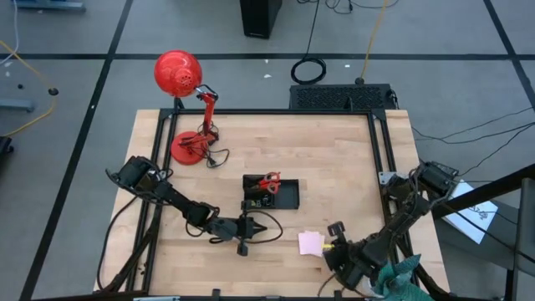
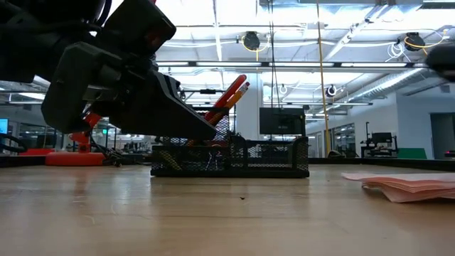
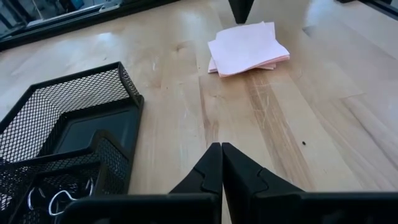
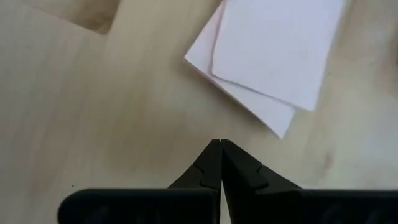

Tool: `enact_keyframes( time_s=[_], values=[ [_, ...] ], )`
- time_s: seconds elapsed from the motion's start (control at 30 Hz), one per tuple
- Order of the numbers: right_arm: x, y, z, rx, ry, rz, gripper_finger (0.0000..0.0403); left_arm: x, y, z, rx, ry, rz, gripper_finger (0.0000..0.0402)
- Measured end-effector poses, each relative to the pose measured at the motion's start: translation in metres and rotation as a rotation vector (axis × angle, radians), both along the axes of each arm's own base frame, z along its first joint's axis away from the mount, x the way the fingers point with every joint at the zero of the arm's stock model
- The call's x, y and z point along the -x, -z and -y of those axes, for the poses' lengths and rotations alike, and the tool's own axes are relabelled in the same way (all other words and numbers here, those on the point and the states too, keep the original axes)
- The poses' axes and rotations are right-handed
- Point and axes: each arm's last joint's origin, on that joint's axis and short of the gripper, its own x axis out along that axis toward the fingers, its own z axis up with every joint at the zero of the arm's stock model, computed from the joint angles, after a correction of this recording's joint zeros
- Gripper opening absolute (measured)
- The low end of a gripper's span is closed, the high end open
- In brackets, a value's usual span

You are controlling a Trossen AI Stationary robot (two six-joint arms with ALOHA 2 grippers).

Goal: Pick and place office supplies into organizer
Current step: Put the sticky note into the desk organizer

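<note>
The pad (image 1: 311,242) is the one supply you still have lying loose on the worktop (image 1: 334,167), and everything turns on where it sits: between the two arms, toward the near edge, well clear of the organizer (image 1: 271,193). From your left gripper (image 1: 266,229) the pad lies straight ahead along the line its fingers (image 3: 214,168) point. From your right gripper (image 1: 336,229) it is just beside the tips, so the right arm looks the nearer one. Both pairs of fingers are pressed together and hold nothing; either would need to spread before a pick.

The pad lies flat, its sheets slightly fanned, with one corner turned toward the right fingers (image 4: 217,163). It has no real long axis, so your approach probably depends on getting a finger under an edge, not on alignment.

The organizer sits beyond the left gripper, toward the lamp (image 1: 188,109), with red scissors (image 1: 268,181) standing in its left compartment. Its larger mesh bay (image 3: 93,124) looks bare and open to you, while binder clips (image 3: 56,199) show in a smaller one.

Between pad and organizer there is only bare wood; the one thing likely to get in the way is the other arm, since both grippers crowd the same patch.
</note>
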Motion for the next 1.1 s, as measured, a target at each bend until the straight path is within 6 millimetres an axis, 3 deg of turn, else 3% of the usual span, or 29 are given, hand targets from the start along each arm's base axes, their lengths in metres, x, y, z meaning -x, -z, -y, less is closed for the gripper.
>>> enact_keyframes(
  time_s=[0.17, 0.27, 0.53, 0.73, 0.93, 1.1],
  values=[
    [0.019, -0.003, -0.012, 0.143, -0.098, 0.139, 0.0, -0.001, 0.0, -0.002, 0.004, -0.008, 0.004, 0.0006],
    [0.025, -0.004, -0.017, 0.173, -0.072, 0.24, 0.0, -0.002, 0.0, -0.005, 0.01, -0.019, 0.005, 0.0018],
    [0.023, -0.011, -0.024, -0.05, 0.16, 0.337, 0.0, -0.006, -0.003, -0.003, -0.058, 0.057, 0.007, 0.0014],
    [0.016, -0.015, -0.026, -0.241, 0.323, 0.302, 0.0, -0.025, -0.021, 0.009, -0.111, 0.174, -0.004, 0.0008],
    [0.014, -0.015, -0.024, -0.219, 0.291, 0.288, 0.0, -0.048, -0.044, 0.015, -0.135, 0.179, -0.046, 0.0027],
    [0.008, -0.015, -0.019, -0.255, 0.388, 0.283, 0.0003, -0.058, -0.053, 0.009, -0.12, 0.281, -0.043, 0.0019]
  ],
)
